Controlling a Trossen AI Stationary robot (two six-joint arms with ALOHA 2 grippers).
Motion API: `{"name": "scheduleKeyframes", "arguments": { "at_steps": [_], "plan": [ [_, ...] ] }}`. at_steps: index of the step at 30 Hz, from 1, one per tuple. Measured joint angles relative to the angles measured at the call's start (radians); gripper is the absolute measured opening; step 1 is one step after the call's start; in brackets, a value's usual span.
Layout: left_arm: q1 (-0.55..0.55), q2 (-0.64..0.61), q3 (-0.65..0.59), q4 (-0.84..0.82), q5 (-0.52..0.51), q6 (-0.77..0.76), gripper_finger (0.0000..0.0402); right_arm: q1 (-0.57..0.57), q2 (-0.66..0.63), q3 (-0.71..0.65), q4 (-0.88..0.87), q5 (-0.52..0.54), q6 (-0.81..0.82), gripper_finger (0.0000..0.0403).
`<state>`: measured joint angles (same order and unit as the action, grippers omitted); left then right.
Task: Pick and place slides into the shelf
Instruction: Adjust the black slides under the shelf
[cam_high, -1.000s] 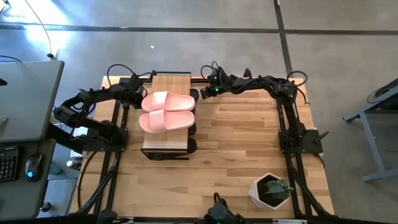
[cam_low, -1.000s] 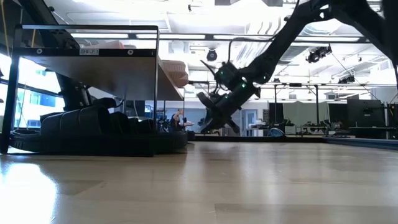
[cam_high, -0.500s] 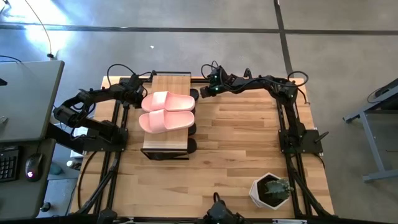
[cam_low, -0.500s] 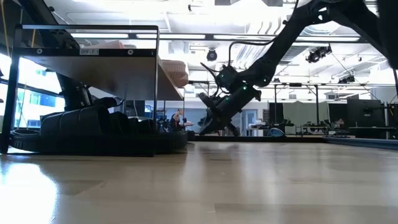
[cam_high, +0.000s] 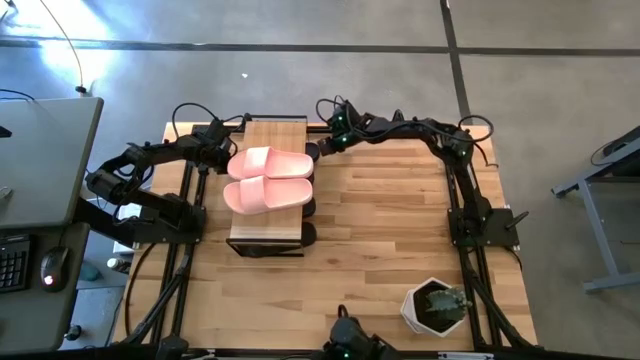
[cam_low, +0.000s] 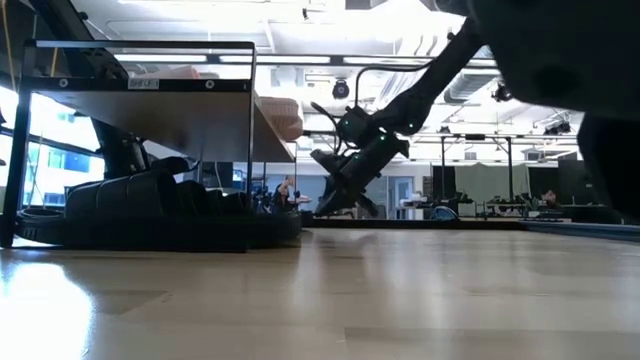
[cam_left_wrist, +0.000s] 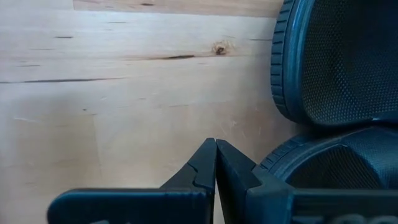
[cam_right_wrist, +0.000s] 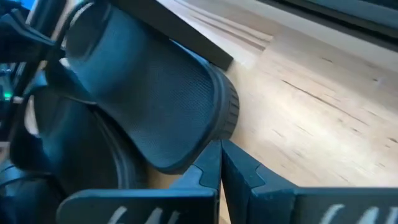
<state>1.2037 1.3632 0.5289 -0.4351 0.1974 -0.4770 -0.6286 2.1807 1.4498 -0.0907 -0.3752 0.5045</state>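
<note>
Your right claw (cam_high: 322, 143) sits pressed together, empty, low over the desk (cam_high: 390, 230) at the far corner of the shelf (cam_high: 275, 128), its tips against a black slide (cam_right_wrist: 168, 112) underneath. Your left claw (cam_left_wrist: 215, 163) is also pressed together, beside black slides (cam_left_wrist: 336, 62). Pink slides (cam_high: 268, 179) lie on top.

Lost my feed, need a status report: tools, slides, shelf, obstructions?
Left tool shut, empty, beside black slides. Right tool shut, empty, against black slide at shelf's far end. Pale pink slide pair on small wooden-topped shelf. No obstruction seen.
</note>
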Motion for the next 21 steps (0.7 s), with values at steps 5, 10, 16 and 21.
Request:
{"name": "scheduleKeyframes", "arguments": {
  "at_steps": [5,10,16,21],
  "plan": [
    [0.0,0.0,0.0,0.0,0.001,0.002,0.0,-0.007,0.0,0.003,-0.007,-0.037,-0.009,0.0],
    [0.0,0.0,0.0,-0.001,0.001,0.001,0.0,-0.019,0.0,0.003,-0.011,-0.089,-0.007,0.0],
    [0.0,0.0,0.0,-0.001,0.004,0.001,0.0,-0.029,0.0,0.003,-0.002,-0.149,0.024,0.0],
    [0.0,0.0,0.0,-0.001,0.004,0.001,0.0,-0.036,0.0,0.003,-0.002,-0.136,0.072,0.0]
  ]
}}
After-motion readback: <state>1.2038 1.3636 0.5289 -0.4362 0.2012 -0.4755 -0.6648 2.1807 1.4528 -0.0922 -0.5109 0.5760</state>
